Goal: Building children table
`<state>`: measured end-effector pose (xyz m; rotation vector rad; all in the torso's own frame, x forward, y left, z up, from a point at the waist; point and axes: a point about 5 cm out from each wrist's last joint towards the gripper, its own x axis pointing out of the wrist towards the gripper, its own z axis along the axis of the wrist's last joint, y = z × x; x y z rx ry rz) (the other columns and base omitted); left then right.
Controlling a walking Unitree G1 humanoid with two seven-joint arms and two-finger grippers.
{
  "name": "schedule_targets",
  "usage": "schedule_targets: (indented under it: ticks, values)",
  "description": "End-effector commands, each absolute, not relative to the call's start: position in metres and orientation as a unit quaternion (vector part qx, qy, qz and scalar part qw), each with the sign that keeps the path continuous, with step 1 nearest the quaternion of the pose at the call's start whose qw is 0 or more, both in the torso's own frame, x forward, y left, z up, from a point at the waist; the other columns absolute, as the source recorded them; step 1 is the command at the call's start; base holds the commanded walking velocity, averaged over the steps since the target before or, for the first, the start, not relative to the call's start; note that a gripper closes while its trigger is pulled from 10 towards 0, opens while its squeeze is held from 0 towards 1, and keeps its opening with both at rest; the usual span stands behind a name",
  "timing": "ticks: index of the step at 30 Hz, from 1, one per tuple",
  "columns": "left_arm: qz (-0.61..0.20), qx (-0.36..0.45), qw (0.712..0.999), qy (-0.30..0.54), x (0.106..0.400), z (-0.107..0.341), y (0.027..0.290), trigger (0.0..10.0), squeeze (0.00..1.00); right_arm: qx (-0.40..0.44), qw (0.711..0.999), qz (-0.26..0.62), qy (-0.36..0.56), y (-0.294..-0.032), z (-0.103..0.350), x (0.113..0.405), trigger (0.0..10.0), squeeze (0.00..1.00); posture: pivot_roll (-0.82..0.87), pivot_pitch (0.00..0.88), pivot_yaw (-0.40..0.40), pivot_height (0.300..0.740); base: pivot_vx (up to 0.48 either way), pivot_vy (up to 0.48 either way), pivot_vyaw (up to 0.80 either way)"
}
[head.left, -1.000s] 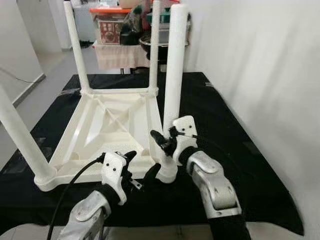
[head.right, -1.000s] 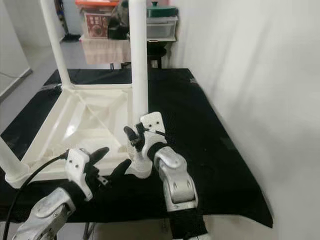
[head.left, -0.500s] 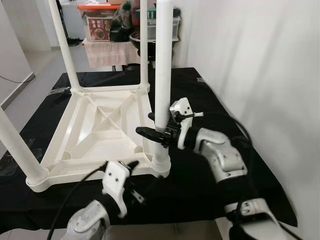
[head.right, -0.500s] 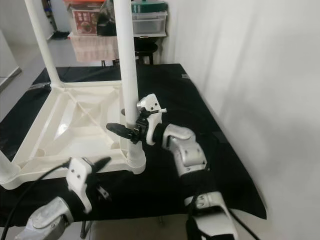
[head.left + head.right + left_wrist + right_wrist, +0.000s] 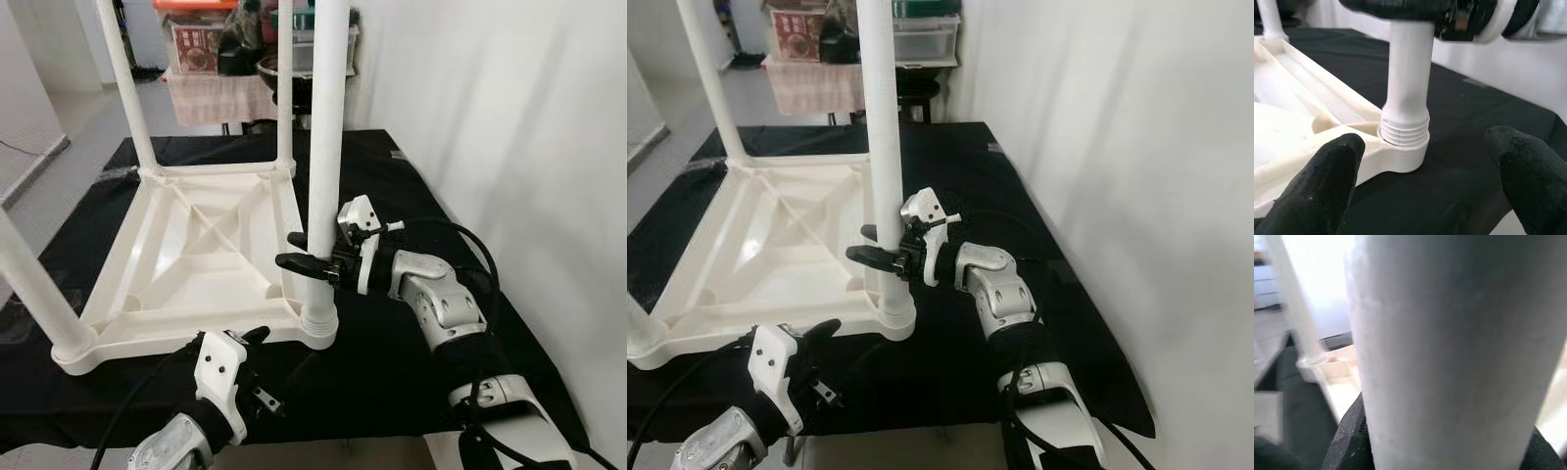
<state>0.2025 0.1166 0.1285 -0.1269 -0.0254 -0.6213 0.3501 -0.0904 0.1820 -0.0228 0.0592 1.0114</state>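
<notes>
The right hand [image 5: 312, 263] is pinching the near white leg [image 5: 326, 147] low on its shaft, just above the threaded end sitting in the corner socket of the upturned children's table [image 5: 196, 257], which is lying on the black-covered desk [image 5: 411, 362]. The left hand [image 5: 1420, 171] is hovering in front of that socket, fingers [image 5: 1327, 181] spread and touching nothing.

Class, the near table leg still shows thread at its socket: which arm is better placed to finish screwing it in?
Right: its end effector already clasps the leg, while the left end effector hovers open beside the socket.
</notes>
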Motion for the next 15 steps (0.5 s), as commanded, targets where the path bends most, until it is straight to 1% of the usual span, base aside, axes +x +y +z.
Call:
schedule_targets:
  ticks: [1, 2, 3, 4, 5, 6, 7, 10, 11, 15]
  values:
    - [-0.298, -0.068, 0.952, -0.015, 0.203, 0.129, 0.118, 10.0, 0.00, -0.010, 0.894, 0.439, 0.083, -0.100, 0.162, 0.350, 0.0, 0.00, -0.02, 0.002, -0.041, 0.740, 0.000, 0.000, 0.00]
    - [-0.294, -0.069, 0.953, -0.019, 0.206, 0.131, 0.119, 10.0, 0.00, 0.005, 0.943, 0.312, 0.113, -0.098, 0.146, 0.337, 0.0, 0.00, -0.03, 0.019, -0.041, 0.740, 0.000, 0.000, 0.00]
    - [-0.294, -0.069, 0.953, -0.019, 0.206, 0.131, 0.119, 10.0, 0.00, 0.005, 0.943, 0.312, 0.113, -0.098, 0.146, 0.337, 0.0, 0.00, -0.03, 0.019, -0.041, 0.740, 0.000, 0.000, 0.00]
    - [-0.294, -0.070, 0.953, -0.023, 0.208, 0.133, 0.119, 10.0, 0.00, 0.003, 0.964, 0.237, 0.119, -0.088, 0.141, 0.322, 0.0, 0.00, -0.04, 0.027, -0.033, 0.740, 0.000, 0.000, 0.00]
    - [-0.294, -0.070, 0.953, -0.023, 0.208, 0.133, 0.119, 10.0, 0.00, 0.003, 0.964, 0.237, 0.119, -0.088, 0.141, 0.322, 0.0, 0.00, -0.04, 0.027, -0.033, 0.740, 0.000, 0.000, 0.00]
    - [-0.296, -0.072, 0.952, -0.024, 0.209, 0.134, 0.118, 10.0, 0.00, 0.009, 0.976, 0.183, 0.118, -0.085, 0.142, 0.319, 0.0, 0.00, -0.04, 0.017, -0.030, 0.740, 0.000, 0.000, 0.00]
    - [-0.297, -0.073, 0.952, -0.025, 0.210, 0.135, 0.118, 10.0, 0.00, 0.010, 0.982, 0.156, 0.108, -0.083, 0.145, 0.322, 0.0, 0.00, -0.04, 0.017, -0.035, 0.740, 0.000, 0.000, 0.00]
    - [-0.298, -0.074, 0.951, -0.025, 0.211, 0.135, 0.117, 10.0, 0.00, 0.009, 0.983, 0.155, 0.095, -0.081, 0.149, 0.330, 0.0, 0.00, -0.02, 0.013, -0.045, 0.740, 0.000, 0.000, 0.00]
    - [-0.296, -0.074, 0.952, -0.027, 0.211, 0.134, 0.116, 10.0, 0.00, 0.011, 0.985, 0.151, 0.084, -0.078, 0.155, 0.343, 0.0, 0.00, -0.01, 0.012, -0.048, 0.740, 0.000, 0.000, 0.00]
    - [-0.293, -0.074, 0.953, -0.029, 0.212, 0.134, 0.116, 10.0, 0.00, 0.011, 0.985, 0.152, 0.083, -0.076, 0.156, 0.347, 0.0, 0.00, 0.00, 0.011, -0.050, 0.740, 0.000, 0.000, 0.00]
